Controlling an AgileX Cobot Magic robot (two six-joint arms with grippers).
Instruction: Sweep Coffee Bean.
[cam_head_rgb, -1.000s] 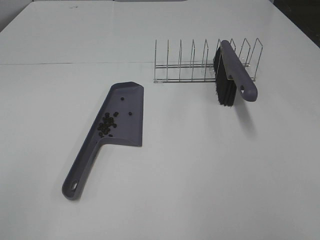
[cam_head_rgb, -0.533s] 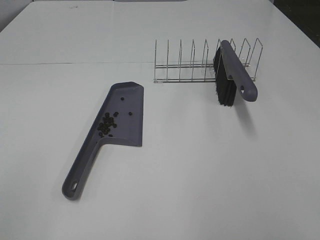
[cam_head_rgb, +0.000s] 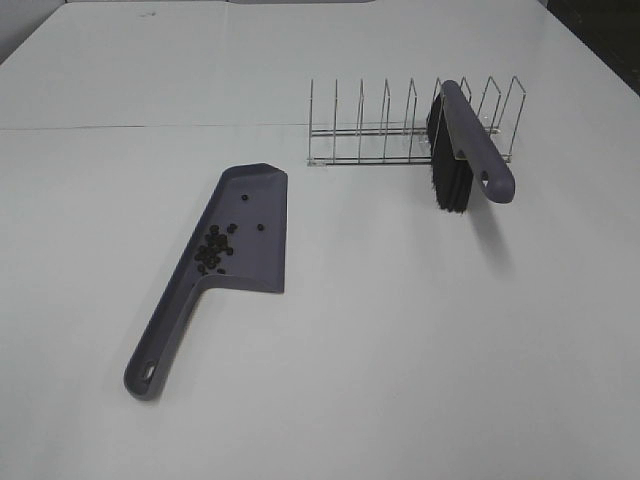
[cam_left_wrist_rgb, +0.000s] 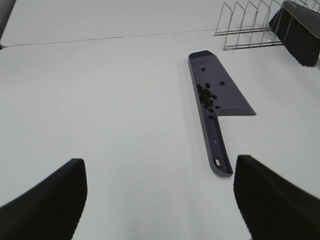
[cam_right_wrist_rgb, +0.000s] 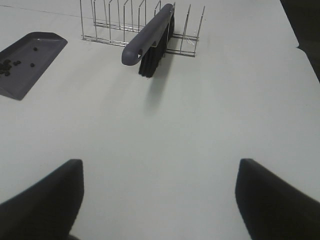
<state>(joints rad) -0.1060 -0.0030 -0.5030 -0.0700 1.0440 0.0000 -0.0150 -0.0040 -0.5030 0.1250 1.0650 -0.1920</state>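
Several tiny dark coffee beans (cam_head_rgb: 213, 250) lie clustered inside the purple-grey dustpan (cam_head_rgb: 255, 205), which lies flat on the white table with its handle toward the front. They also show in the left wrist view (cam_left_wrist_rgb: 206, 96) and at the edge of the right wrist view (cam_right_wrist_rgb: 6, 66). A purple-grey brush (cam_head_rgb: 475, 145) with black bristles rests in the wire rack (cam_head_rgb: 400, 125). My left gripper (cam_left_wrist_rgb: 160, 200) is open and empty, pulled back from the dustpan (cam_left_wrist_rgb: 220, 92). My right gripper (cam_right_wrist_rgb: 159, 200) is open and empty, pulled back from the brush (cam_right_wrist_rgb: 150, 35). Neither gripper shows in the exterior view.
The wire rack (cam_right_wrist_rgb: 110, 22) has several upright dividers and stands at the back right of the white table (cam_head_rgb: 400, 350). A seam crosses the table behind the dustpan. The table's dark right edge (cam_right_wrist_rgb: 305, 35) lies beyond the rack.
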